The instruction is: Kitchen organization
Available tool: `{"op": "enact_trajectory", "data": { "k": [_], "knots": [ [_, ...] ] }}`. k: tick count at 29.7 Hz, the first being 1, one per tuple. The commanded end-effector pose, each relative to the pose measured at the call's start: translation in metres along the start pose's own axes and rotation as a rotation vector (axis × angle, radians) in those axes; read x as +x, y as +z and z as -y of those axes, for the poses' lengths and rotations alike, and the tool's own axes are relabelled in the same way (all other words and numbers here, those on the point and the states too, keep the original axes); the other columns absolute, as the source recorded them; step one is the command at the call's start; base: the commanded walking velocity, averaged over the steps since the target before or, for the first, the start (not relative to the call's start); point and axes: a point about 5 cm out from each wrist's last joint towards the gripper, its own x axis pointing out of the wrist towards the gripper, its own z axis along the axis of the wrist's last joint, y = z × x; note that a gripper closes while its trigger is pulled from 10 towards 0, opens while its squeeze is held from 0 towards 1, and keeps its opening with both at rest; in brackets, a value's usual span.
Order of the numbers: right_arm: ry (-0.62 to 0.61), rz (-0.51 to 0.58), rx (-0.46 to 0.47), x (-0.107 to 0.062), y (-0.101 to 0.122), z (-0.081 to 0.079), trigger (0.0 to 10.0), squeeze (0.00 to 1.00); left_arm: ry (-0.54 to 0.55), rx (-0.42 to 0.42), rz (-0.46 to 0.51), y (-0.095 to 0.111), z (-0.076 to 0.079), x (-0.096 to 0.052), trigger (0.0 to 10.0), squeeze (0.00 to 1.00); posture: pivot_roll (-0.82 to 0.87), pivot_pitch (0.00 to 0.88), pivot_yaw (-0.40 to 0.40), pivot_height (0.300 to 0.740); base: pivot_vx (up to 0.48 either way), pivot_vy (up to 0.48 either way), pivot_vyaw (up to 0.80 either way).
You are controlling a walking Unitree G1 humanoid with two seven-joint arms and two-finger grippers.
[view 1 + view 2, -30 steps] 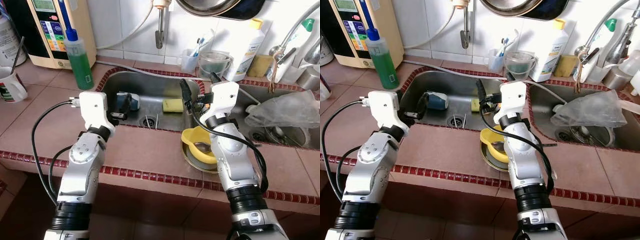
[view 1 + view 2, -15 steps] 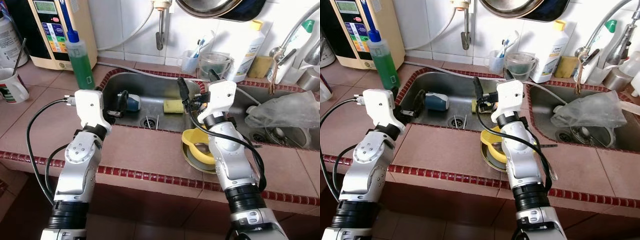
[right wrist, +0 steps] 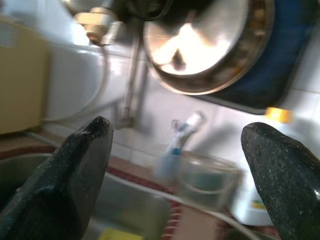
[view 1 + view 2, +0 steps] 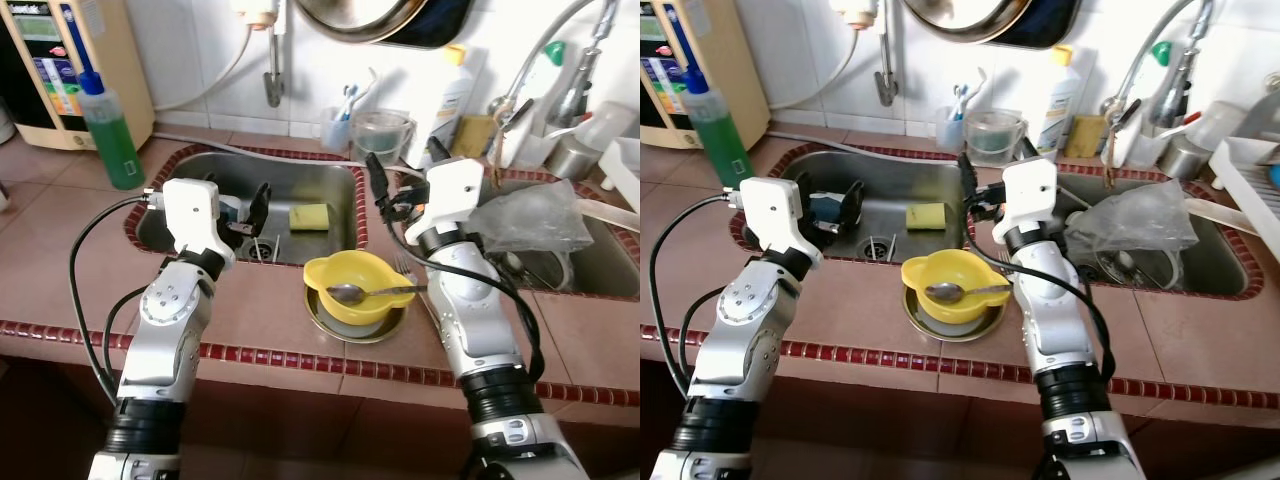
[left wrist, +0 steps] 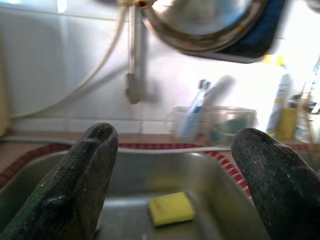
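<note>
Spoon [image 4: 365, 293] in yellow bowl [image 4: 350, 283] — both grippers' jaws spread, empty

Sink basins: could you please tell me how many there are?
2: the left basin holds a yellow sponge; the right basin holds a clear plastic bag.

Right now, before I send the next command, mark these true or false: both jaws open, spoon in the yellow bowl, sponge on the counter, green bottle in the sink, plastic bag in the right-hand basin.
1. Both grippers' jaws are open. True: left gripper and right gripper each show spread jaws holding nothing.
2. A spoon lies in the yellow bowl. True.
3. The yellow sponge sits on the counter. False: it lies in the left sink basin.
4. The green bottle stands in the sink. False: it stands on the counter.
5. A plastic bag lies over the right-hand basin. True.
</note>
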Motion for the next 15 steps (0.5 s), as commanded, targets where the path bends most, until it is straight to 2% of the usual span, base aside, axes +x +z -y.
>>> {"op": "enact_trajectory", "data": {
  "k": [1, 9, 13, 15],
  "knots": [
    [0.008, 0.014, -0.002, 0.0035, 0.0033, -0.0023, 10.0, 0.0, 0.004, -0.004, 0.006, 0.0015, -0.0009, 0.0008, 10.0, 0.0, -0.05, 0.0, -0.019, 0.74, 0.0, -0.48, 0.0],
    [0.02, 0.015, 0.0, 0.0046, 0.0031, -0.0043, 10.0, 0.0, 0.002, -0.001, 0.012, 0.0027, -0.0002, 0.0025, 10.0, 0.0, -0.04, 0.0, -0.028, 0.74, 0.0, -0.476, 0.0],
    [0.029, 0.018, 0.001, 0.0045, 0.0039, -0.0059, 10.0, 0.0, 0.005, -0.057, 0.029, 0.0025, 0.0015, 0.0014, 10.0, 0.0, -0.04, 0.0, -0.03, 0.74, 0.0, 0.0, 0.0],
    [0.04, 0.015, 0.007, 0.0042, 0.0035, -0.0072, 10.0, 0.0, 0.009, -0.053, 0.028, 0.0028, 0.0014, 0.001, 10.0, 0.0, -0.04, 0.0, -0.032, 0.74, 0.0, 0.0, 0.0]
  ]
}}
